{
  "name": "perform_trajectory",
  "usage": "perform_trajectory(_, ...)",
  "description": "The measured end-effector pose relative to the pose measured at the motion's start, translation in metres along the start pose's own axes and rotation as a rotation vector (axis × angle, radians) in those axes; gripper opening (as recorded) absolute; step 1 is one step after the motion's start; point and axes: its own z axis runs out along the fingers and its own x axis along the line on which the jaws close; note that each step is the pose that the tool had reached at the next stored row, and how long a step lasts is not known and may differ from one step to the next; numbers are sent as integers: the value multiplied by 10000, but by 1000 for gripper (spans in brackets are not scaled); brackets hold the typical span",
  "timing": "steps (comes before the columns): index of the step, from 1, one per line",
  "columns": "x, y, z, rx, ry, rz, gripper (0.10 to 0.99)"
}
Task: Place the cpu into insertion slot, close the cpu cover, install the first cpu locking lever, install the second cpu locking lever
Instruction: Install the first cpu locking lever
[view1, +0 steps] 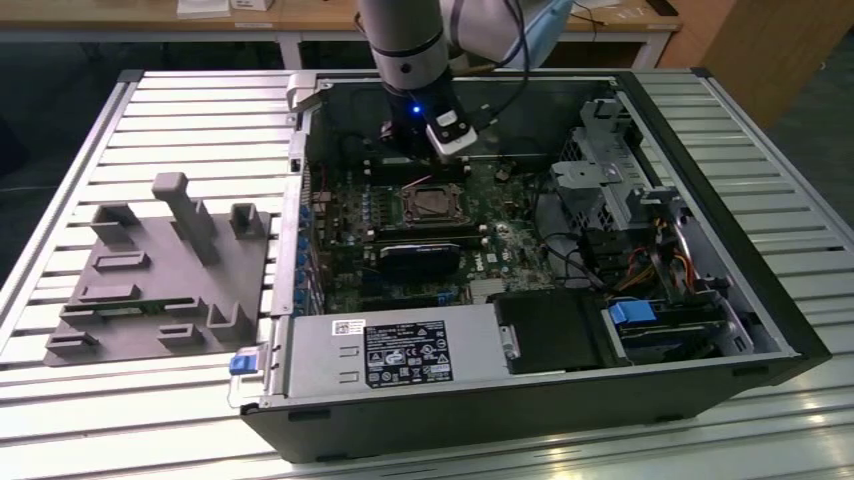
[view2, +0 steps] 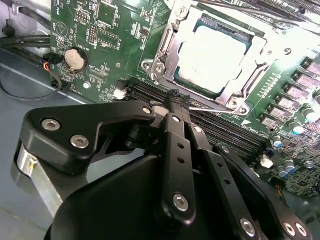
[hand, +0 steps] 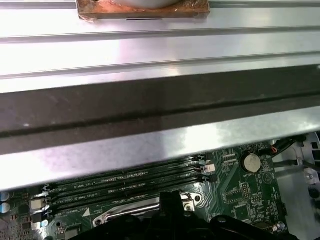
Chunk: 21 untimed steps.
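Table (view1: 187, 110): you have a slatted metal surface. It carries the case from the exterior view's middle toward the right and a fixture near the exterior view's left edge.
Computer case (view1: 534, 400): it lies on its side with the panel off and the motherboard facing up.
Arm (view1: 404, 40): it reaches down into the case over the far edge of the board.
Grey fixture block (view1: 160, 290): it lies flat beside the case and does not touch it.
Power supply (view1: 400, 355): it is mounted along the near wall of the case.
Motherboard (view2: 110, 30): this is the green board on the case floor.
Gripper (view2: 172, 100): the fingers stand together and you can see nothing between them. The tip hangs over the memory slots (view2: 145, 90), just beside the socket.
Insertion slot (view1: 407, 203): it sits near the middle of the board.
Cpu cover (view2: 169, 45): the frame lies down flat over the slot.
Cpu (view2: 212, 55): it is seated in the insertion slot, and its silver top shows through the cover's window.
Coin cell (view2: 76, 58): it sits near the board's edge, well apart from the socket.
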Motion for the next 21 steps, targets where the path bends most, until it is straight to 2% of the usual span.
perform_trajectory(5, 51, 11, -1, -21, -98, -12, 102)
perform_trajectory(10, 82, 6, 0, -65, -156, -12, 102)
perform_trajectory(21, 118, -3, 20, -315, -262, 27, 102)
